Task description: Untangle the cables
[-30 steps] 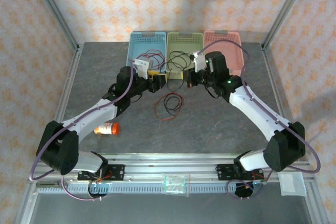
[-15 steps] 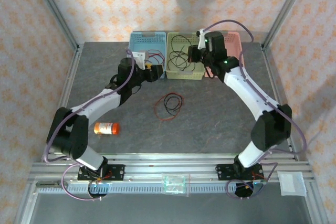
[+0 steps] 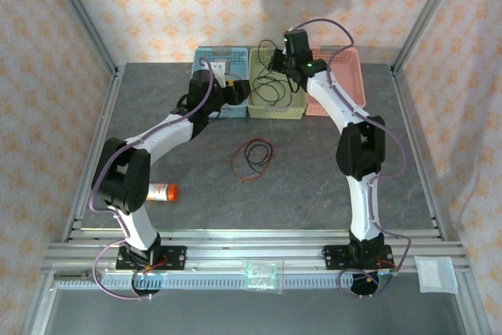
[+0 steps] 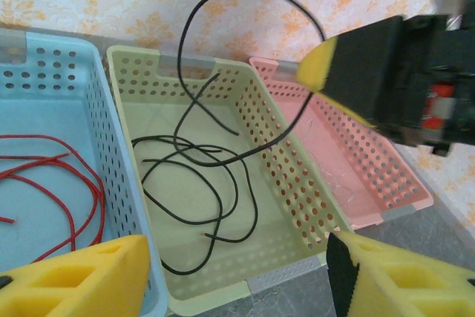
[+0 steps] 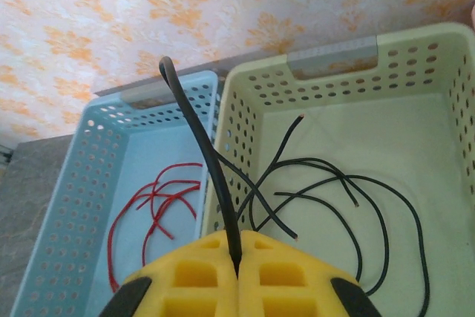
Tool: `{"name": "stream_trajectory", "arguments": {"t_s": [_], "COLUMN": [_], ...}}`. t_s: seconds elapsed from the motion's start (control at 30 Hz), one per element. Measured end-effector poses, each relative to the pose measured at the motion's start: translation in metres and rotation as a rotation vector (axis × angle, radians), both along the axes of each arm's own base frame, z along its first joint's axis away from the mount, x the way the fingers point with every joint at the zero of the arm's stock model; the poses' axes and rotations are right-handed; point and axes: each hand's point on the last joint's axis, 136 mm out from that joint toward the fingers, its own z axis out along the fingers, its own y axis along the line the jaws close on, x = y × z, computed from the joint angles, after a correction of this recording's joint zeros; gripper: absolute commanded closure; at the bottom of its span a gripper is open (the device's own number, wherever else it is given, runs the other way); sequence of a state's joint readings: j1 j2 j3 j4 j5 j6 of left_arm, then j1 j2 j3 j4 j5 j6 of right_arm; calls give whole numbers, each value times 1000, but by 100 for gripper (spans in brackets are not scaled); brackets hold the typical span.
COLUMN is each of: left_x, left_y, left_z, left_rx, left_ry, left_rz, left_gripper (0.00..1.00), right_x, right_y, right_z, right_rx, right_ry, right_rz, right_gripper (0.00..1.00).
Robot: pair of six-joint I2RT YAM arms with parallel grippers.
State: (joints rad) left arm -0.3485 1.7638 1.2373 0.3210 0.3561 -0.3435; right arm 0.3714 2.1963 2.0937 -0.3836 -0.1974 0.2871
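- Since a second ago, our right gripper (image 5: 236, 261) has moved across to above the green basket (image 3: 276, 113). Its jaws are pressed together on a black cable (image 5: 226, 209) that dangles into the basket.
- Our left gripper (image 3: 234, 93) has shifted to the blue basket (image 5: 82, 176), fingers apart and holding nothing.
- We judge that this cable is nearly sorted, while a red-and-black tangle (image 3: 251, 157) waits on the table.

Inspection finds no legible text, brand, number or sign. The white label on the orange bottle (image 3: 159, 191), near left on the table (image 3: 314, 186), is too small to read.
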Motion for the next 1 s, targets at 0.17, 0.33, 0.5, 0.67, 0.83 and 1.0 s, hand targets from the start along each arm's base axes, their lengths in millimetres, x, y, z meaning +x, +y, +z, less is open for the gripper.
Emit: {"name": "stream_trajectory", "arguments": {"t_s": [0.17, 0.33, 0.5, 0.67, 0.83, 1.0], "left_x": [1, -2, -11, -26, -48, -74], "left_y": [1, 2, 2, -9, -13, -6], "left_z": [-6, -14, -38, -59, -69, -70], "left_rx": [1, 9, 33, 65, 102, 132], "left_ry": [17, 37, 86, 138, 174, 196], "left_rz": [7, 10, 13, -10, -20, -6], "left_gripper": [36, 38, 39, 38, 40, 41], "right_x": [17, 17, 13, 7, -9, -39], "right_y": [-2, -14, -24, -35, -50, -57], "right_z": [-48, -100, -109, -107, -74, -22], "right_rx": [24, 14, -23, -82, -143, -187], "right_ry": [99, 222, 254, 251, 208, 113], "right_rz": [-33, -65, -94, -114, -136, -140], "right_gripper": [94, 77, 62, 45, 44, 48]}}
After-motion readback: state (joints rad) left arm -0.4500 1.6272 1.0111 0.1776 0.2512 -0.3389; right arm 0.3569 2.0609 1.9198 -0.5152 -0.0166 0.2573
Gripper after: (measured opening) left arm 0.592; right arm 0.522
